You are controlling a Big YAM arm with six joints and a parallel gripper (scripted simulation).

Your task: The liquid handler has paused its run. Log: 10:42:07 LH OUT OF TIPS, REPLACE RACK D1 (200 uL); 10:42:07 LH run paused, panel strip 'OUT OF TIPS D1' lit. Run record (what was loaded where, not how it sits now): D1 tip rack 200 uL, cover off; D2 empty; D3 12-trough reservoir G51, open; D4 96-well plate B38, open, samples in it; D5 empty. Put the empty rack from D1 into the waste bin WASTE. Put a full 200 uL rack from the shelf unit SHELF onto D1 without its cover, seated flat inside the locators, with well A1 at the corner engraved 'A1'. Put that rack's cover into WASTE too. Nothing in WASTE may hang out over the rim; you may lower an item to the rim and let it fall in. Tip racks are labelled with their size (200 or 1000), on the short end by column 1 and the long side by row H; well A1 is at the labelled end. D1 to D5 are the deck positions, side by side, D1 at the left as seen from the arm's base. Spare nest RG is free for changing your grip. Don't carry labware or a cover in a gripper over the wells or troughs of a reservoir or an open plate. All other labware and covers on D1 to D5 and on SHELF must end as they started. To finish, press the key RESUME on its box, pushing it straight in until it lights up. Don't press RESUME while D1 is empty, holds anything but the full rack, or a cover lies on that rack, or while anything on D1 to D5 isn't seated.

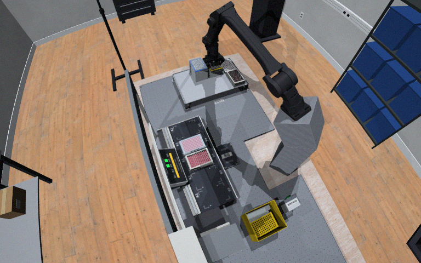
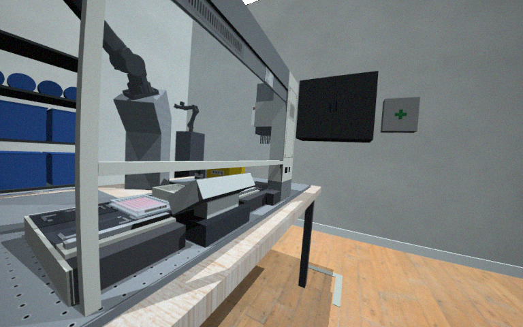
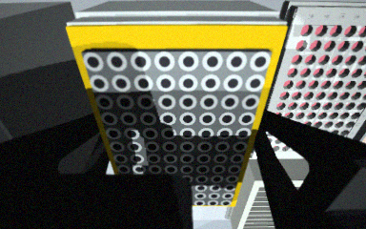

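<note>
One arm (image 1: 248,40) reached from its grey pedestal (image 1: 297,130) out and over to the far shelf tray (image 1: 204,90), its forearm folded steeply down so the claw (image 1: 215,67) pointed at the yellow-framed tip rack (image 3: 176,110). The claw's fingers stood wide apart; in the wrist view one dark finger (image 3: 291,172) lay beyond the rack's right edge and the other filled the lower left corner, so the rack sat between them, untouched as far as could be seen. The rack showed rows of white-ringed tips and no cover. A blue-topped box (image 1: 197,68) stood just beside it on one side, and a plate with red wells (image 3: 329,72) just beside it on the other, leaving narrow gaps for the fingers. On the deck (image 1: 214,189), position D1 was bare. A yellow waste bin (image 1: 248,224) near the pedestal held a yellow perforated rack (image 1: 263,224), inside the rim.
</note>
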